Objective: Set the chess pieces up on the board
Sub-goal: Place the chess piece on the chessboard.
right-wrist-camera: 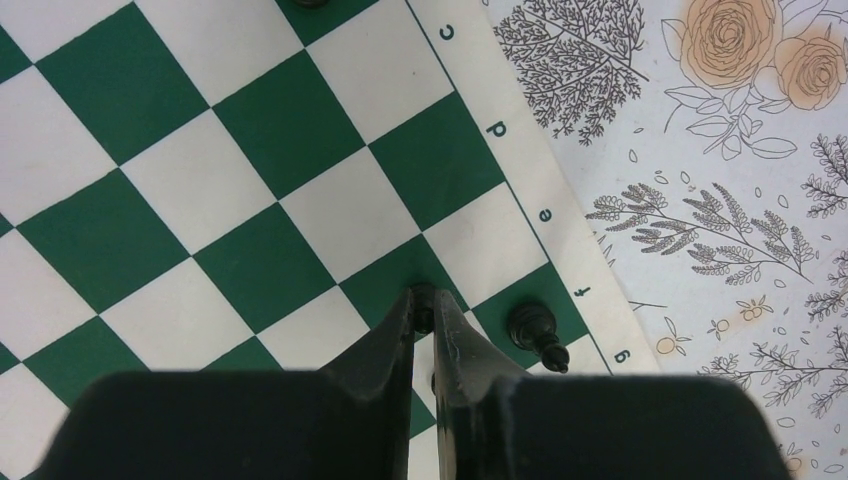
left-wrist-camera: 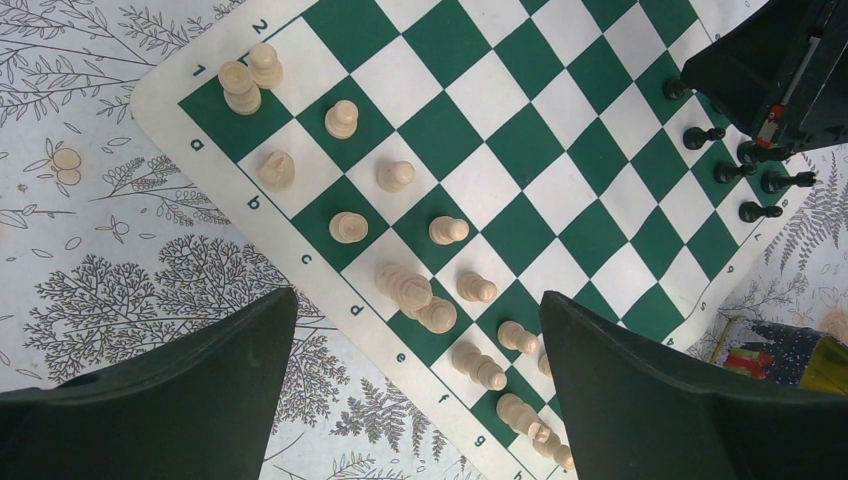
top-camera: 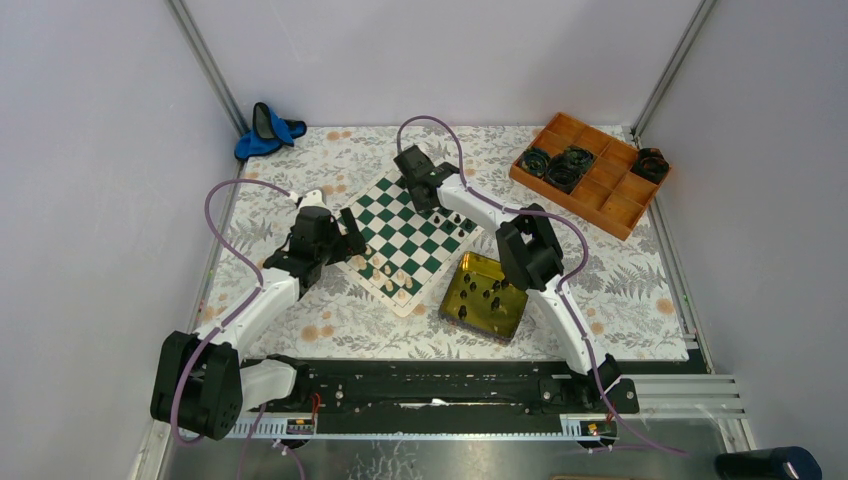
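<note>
Two nearly closed jaws of the right gripper (right-wrist-camera: 424, 308) are pinching what looks like a tiny black piece (right-wrist-camera: 422, 292) on the board (right-wrist-camera: 250, 130), near its lettered edge. One more black figure (right-wrist-camera: 535, 328) is standing just beside. The left gripper (left-wrist-camera: 417, 300) is hanging wide open and empty over about fourteen white pieces (left-wrist-camera: 341, 118). The right arm is hiding part of the black row. One yellow tin tray (top-camera: 478, 331) is holding more black figures, and one orange compartment tray (top-camera: 610, 205) is holding coiled items (top-camera: 570, 165).

It was a robotics lab enclosure — blank white wall panels (top-camera: 90, 150), aluminium corner posts (top-camera: 207, 65), a slotted mounting rail (top-camera: 690, 392).
</note>
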Motion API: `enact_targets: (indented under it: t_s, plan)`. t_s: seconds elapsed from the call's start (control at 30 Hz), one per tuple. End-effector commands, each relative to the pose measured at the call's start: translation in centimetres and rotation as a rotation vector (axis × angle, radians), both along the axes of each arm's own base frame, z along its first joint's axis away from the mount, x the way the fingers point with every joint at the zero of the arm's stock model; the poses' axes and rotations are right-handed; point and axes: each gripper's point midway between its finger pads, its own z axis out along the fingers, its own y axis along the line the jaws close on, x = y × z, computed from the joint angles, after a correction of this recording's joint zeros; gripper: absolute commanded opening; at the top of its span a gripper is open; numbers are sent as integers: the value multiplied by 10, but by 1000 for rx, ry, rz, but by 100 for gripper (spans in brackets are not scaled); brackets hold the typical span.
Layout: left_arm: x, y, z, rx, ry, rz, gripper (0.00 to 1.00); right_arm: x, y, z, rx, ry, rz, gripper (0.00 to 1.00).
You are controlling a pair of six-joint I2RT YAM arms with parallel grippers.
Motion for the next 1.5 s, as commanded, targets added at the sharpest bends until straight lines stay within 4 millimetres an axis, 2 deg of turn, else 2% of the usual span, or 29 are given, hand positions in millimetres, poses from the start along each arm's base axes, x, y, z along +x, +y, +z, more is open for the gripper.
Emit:
enact_targets:
  t_s: [0.0, 0.2, 0.7, 0.77, 0.93, 1.07, 1.27, 1.37, 1.47]
  plan:
    - [11, -7, 12, -21, -57, -10, 99, 8, 10, 39, 71, -49, 12, 2]
    - [12, -6, 13, -21, -59, -9, 99, 8, 12, 41, 77, -47, 18, 2]
    - [12, -8, 10, -25, -50, -15, 99, 1, 12, 30, 64, -15, 28, 6]
    - [12, -8, 10, -25, -49, -15, 99, 0, 12, 28, 64, -13, 30, 10]
    - [12, -8, 10, -25, -51, -15, 99, 0, 13, 30, 69, -18, 39, 31]
    - [12, -8, 10, -25, -51, -15, 99, 2, 15, 35, 73, -28, 47, 38]
    - [12, -8, 11, -25, -52, -15, 99, 7, 19, 52, 96, -68, 63, 41]
    - [12, -6, 11, -19, -52, -10, 99, 9, 19, 77, 120, -110, 65, 41]
    - [13, -5, 11, -11, -53, -4, 99, 8, 13, 110, 138, -168, 52, 42]
